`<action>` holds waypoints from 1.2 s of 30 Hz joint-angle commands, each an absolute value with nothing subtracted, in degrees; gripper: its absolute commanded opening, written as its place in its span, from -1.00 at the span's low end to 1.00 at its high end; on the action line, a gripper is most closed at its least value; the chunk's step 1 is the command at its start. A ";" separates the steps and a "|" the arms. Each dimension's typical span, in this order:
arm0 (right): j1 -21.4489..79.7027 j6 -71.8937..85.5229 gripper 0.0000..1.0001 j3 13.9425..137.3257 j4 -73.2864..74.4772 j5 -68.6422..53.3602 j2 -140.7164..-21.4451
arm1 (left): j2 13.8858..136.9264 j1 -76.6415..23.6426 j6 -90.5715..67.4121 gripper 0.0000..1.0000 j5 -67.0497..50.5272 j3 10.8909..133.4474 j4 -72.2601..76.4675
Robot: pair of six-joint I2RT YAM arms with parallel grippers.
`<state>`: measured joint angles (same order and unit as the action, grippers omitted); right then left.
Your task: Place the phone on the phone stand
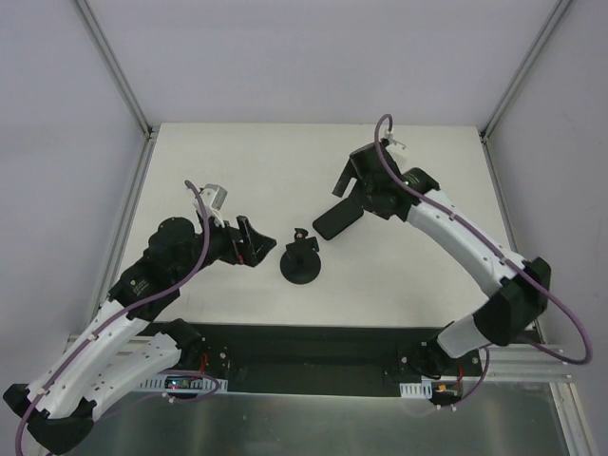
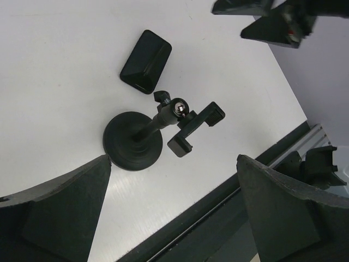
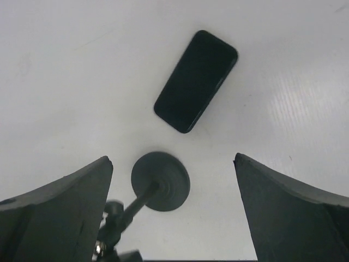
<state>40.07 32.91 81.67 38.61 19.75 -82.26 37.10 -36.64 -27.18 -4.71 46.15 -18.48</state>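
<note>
Phone (image 3: 196, 81) is lying flat on the white table (image 1: 237, 171), just beyond the disc base of the phone stand (image 3: 161, 180) and not touching it. Which face is up I cannot tell. My right gripper (image 3: 172, 159) is hovering over it with the fingers (image 3: 65, 213) standing wide apart and gripping nothing. My left gripper (image 2: 173, 159) is likewise spread and empty, facing the stand from the other side. The stand is resting upright on its base, and the clamp bracket (image 2: 191, 126) at the stem top is sitting vacant.

Handling assessment: I am judging the phone to be rigid, thin and smooth-skinned, so probably slippery in a pinch and fragile if dropped. Its weight is looking modest. Lying flush on the table, it is offering very little edge to catch.

I am recommending a hold across the short width, on the two long edges near the middle, so that it is not swinging about the grip. A pinch at one end is risking a pivot. The stand is looking light, and pressing into the bracket could be tipping it, so the left gripper may be needed to steady the base.
</note>
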 commanded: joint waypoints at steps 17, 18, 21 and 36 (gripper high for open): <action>30.94 28.07 0.93 119.32 59.14 8.01 -125.93 | 33.58 -36.21 -35.42 0.94 -18.37 49.40 -22.85; 30.94 26.91 0.93 120.31 59.76 7.56 -128.21 | 33.14 -36.21 -35.59 0.94 -18.37 49.39 -23.11; 31.02 24.97 0.93 122.52 61.43 8.52 -131.47 | 32.70 -36.21 -36.12 0.94 -18.37 49.39 -23.64; 32.61 24.35 0.96 120.42 62.06 10.64 -136.15 | 35.16 -36.21 -35.07 0.93 -18.02 50.89 -23.91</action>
<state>31.44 25.23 121.71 59.96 10.87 -137.16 35.33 -36.64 -35.03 -16.56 48.95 -23.51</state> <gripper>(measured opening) 0.982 0.969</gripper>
